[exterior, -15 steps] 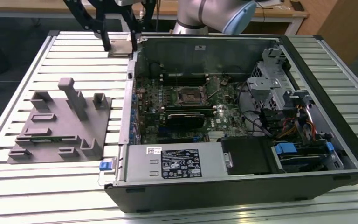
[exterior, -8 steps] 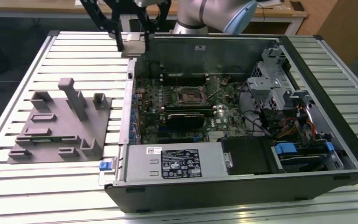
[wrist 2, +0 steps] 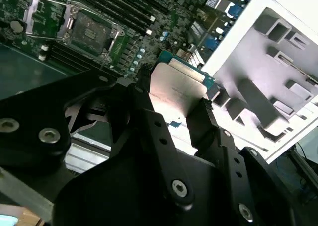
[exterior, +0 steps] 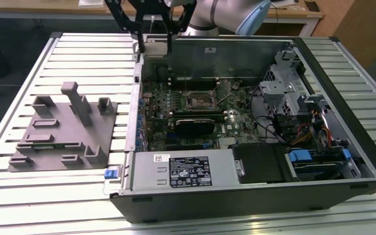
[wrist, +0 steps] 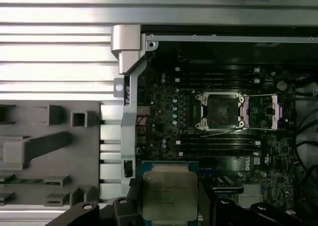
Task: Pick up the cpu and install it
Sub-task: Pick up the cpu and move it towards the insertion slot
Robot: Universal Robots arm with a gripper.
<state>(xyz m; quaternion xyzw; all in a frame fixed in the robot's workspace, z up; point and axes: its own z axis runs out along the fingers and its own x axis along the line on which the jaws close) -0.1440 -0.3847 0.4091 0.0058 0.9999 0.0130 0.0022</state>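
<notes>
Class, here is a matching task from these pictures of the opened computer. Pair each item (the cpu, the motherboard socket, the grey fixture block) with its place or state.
Column 1
1. cpu
2. motherboard socket
3. grey fixture block

Column 2
a. stands on the slatted table, outside the computer case
b. clamped in the gripper
c. empty and uncovered

Pairs: 1-b; 2-c; 3-a

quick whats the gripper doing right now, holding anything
Gripper: shut on the cpu, over the open computer case.
</notes>
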